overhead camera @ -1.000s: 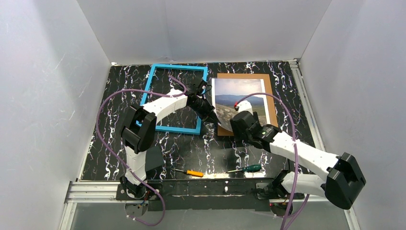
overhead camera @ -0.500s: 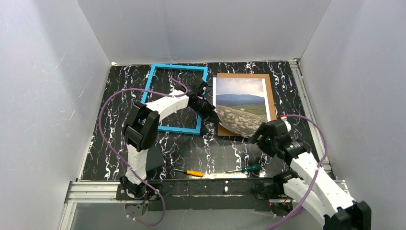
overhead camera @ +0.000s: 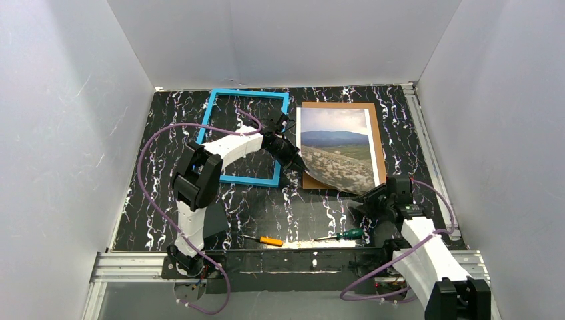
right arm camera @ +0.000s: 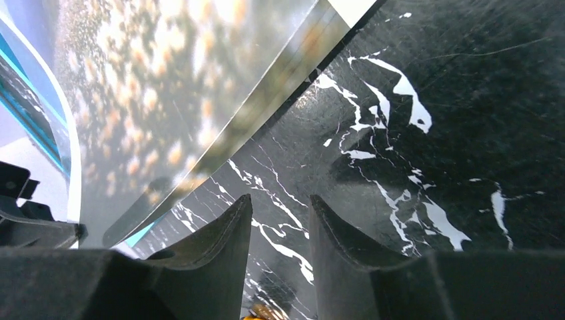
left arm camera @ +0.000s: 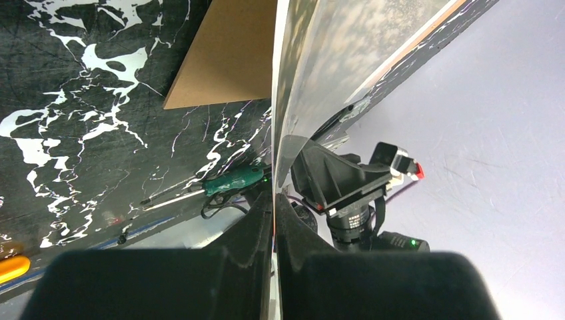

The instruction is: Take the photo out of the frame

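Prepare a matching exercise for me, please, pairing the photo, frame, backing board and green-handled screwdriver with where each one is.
Things:
1. photo
2. frame
3. backing board
4. green-handled screwdriver

Places or states:
A. flat on the table, left of the board
B. by the near edge of the table
C. near-left corner lifted, pinched in the left hand
D. lying under the photo

Pairs: 1-C, 2-A, 3-D, 4-B.

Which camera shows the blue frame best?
The top camera: nearly all of the frame lies flat there, the left arm crossing it. The right wrist view catches only a blue sliver; the left wrist view shows none.
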Robot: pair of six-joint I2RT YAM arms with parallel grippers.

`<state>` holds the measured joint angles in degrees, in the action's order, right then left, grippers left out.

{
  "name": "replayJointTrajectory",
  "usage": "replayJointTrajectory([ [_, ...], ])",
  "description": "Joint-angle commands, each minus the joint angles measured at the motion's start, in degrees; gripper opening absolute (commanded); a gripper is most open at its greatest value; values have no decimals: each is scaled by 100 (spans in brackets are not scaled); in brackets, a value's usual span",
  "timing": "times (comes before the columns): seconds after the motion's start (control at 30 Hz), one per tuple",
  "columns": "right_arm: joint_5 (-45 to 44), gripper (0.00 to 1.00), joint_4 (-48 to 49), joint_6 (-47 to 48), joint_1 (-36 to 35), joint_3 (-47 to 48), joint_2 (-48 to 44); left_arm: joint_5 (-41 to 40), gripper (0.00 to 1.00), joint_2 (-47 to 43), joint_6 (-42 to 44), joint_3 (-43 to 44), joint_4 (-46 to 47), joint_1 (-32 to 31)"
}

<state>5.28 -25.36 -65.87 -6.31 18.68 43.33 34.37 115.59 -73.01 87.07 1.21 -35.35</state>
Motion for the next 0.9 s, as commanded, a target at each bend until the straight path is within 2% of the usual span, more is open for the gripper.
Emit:
replayJointTrajectory([
  [0.0, 618, 44, 1232, -450, 142, -250, 258, 228, 0, -169, -49, -118, -425, 20],
  [0.23, 713, 45, 1786, -722, 239, -405, 575, 271, 0, -139, -64, -100, -398, 20],
  [0.87, 690, 41, 2309, -1339, 341, -641, 860, 285, 0, -134, -98, -94, -367, 24],
])
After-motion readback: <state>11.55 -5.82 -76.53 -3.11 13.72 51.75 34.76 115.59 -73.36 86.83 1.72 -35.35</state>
